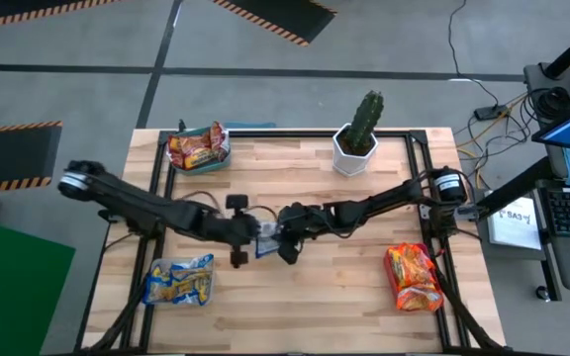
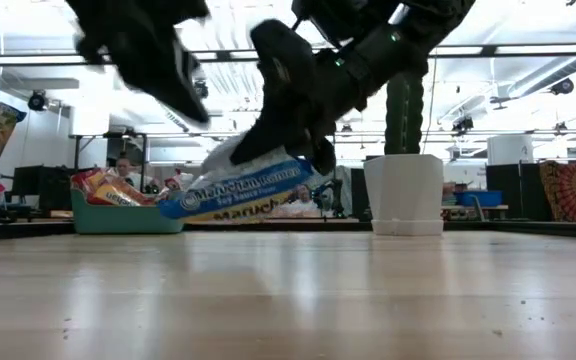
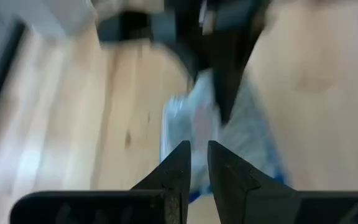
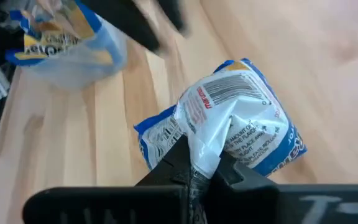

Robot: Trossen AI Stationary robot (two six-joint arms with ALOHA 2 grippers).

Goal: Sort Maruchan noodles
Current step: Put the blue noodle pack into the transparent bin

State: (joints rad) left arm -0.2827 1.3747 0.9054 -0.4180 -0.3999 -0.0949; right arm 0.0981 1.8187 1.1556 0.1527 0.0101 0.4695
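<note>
From above, both arms meet at mid-bench: the right gripper (image 1: 283, 240) and left gripper (image 1: 248, 237) sit either side of one blue-and-white packet (image 1: 266, 244), the clear tray of blue packets (image 1: 178, 281) lying nearest, toward the left arm's side. At bench height the packet (image 2: 243, 192) hangs clear of the wooden bench (image 2: 288, 300), long axis tilted, crinkly film bowed, with the green tray (image 2: 123, 215) and the cactus pot (image 2: 404, 194) behind. The left wrist camera shows its jaws narrow with a slim gap, apparently empty, the packet (image 3: 219, 134) just ahead. The right wrist camera shows its jaws pinched shut on the packet's (image 4: 229, 124) glossy seam, barcode face up.
</note>
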